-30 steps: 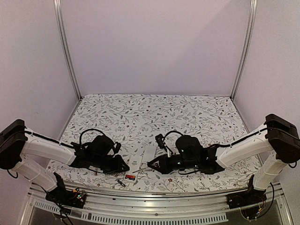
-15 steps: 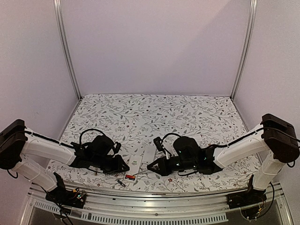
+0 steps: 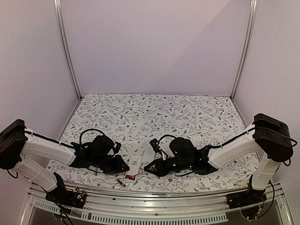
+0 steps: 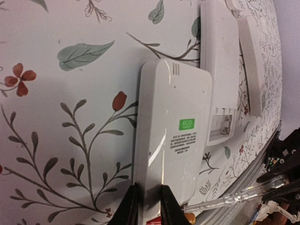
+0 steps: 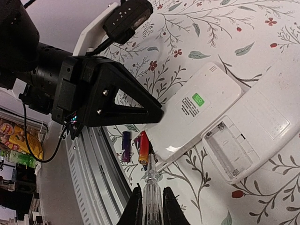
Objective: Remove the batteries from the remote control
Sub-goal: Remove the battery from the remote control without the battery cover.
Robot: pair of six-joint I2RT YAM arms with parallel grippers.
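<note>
– White casings first. How far along is the unloading?
– I report from largest to smallest. On the table (image 3: 187, 112), the long remote (image 5: 262, 126) lies back-up with its bay (image 5: 229, 149) open and empty, so I judge that unit unloaded. The ECO remote (image 4: 173, 136) lies just beside it. Its bay is open, and the red battery is still inside. I treat emptying it as the work left. A narrow white piece, probably the cover (image 4: 251, 65), lies on the long remote's other side.
– Jaws?
– My left gripper (image 4: 147, 208) has its jaws nearly together, nipping the near end of the ECO remote. My right gripper (image 5: 151, 206) is pressed onto the tool (image 5: 151, 180), a thin clear rod.
– Where are the batteries, and how do they lie?
– One is out; the red one is still in the ECO remote's bay. The dark one lies flat on the table near its front edge, just beside the gripped end of the ECO remote. The red battery (image 5: 143, 146) and the dark battery (image 5: 125, 140) are side by side, close but apart, with their long axes roughly parallel. In the top view the red one's axis runs roughly left to right along the front edge. The tool tip sits at one end of the red battery. I cannot tell the polarity.
</note>
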